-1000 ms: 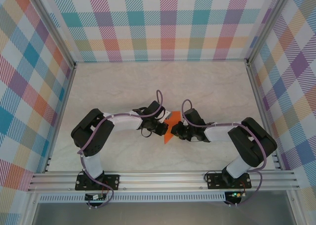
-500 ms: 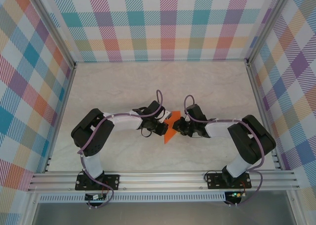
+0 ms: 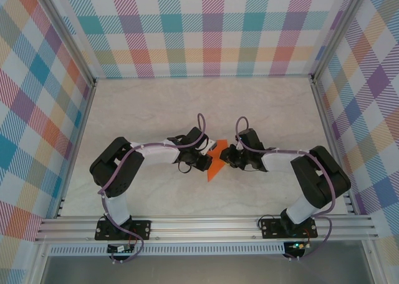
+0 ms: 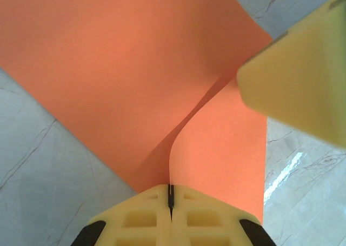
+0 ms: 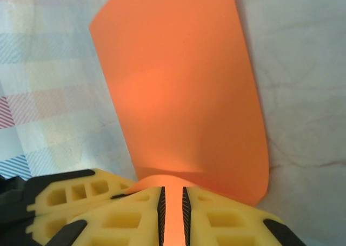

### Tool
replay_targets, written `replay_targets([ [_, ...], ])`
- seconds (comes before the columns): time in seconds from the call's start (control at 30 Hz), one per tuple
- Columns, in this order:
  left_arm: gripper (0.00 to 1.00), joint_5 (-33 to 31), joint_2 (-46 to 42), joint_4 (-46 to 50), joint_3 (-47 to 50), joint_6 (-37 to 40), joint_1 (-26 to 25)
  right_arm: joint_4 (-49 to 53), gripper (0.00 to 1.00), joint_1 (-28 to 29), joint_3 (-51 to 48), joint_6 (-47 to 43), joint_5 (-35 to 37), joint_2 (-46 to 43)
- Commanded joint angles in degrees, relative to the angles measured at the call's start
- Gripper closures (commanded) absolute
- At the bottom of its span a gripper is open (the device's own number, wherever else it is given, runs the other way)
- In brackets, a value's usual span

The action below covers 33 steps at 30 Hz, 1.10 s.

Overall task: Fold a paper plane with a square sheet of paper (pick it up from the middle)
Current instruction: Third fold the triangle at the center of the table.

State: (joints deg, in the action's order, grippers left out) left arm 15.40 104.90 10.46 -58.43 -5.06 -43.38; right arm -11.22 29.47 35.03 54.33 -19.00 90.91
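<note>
The square sheet of paper [image 3: 216, 165], bright orange and creased into a wedge, is held off the table between my two grippers at mid-table. My left gripper [image 3: 204, 163] is shut on the paper's crease; in the left wrist view its jaws [image 4: 171, 187] meet on the thin edge while two orange flaps [image 4: 135, 67] spread beyond. My right gripper [image 3: 228, 158] faces it from the right. Its jaws [image 5: 173, 189] stand a narrow gap apart, with orange paper [image 5: 178, 94] showing in the gap and bulging just ahead of the tips. One right finger [image 4: 297, 84] hangs over the right flap.
The pale marbled table [image 3: 156, 109] lies all around, walled by checked panels [image 3: 206, 28] at the back and sides. An aluminium rail [image 3: 206, 225] carrying both arm bases runs along the near edge.
My right gripper has shifted slightly toward the far side and rolled at the wrist, staying at the paper. The left gripper and its grip have not moved.
</note>
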Motion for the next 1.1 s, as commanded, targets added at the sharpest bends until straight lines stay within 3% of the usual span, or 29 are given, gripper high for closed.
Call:
replay_targets([
  [0.0,1.00,-1.43,1.88,3.71,0.25,0.69,1.07,-0.09,0.81,-0.73,1.20,-1.77,-1.70,1.85],
  [0.2,1.00,-1.61,1.71,4.02,0.22,0.74,1.05,-0.83,0.82,-1.63,0.24,-0.83,-0.85,5.55],
  [0.5,1.00,-1.86,1.53,4.35,0.14,0.76,1.02,4.63,0.81,-2.95,3.82,-4.04,-0.32,-1.77],
  [0.9,1.00,-1.86,1.01,4.49,0.30,0.58,1.02,-1.99,0.82,-3.72,0.34,-1.59,-0.93,6.84],
  [1.07,1.00,-1.99,1.09,4.74,0.25,0.66,1.10,1.63,0.82,-3.72,1.55,-2.99,0.28,4.12],
])
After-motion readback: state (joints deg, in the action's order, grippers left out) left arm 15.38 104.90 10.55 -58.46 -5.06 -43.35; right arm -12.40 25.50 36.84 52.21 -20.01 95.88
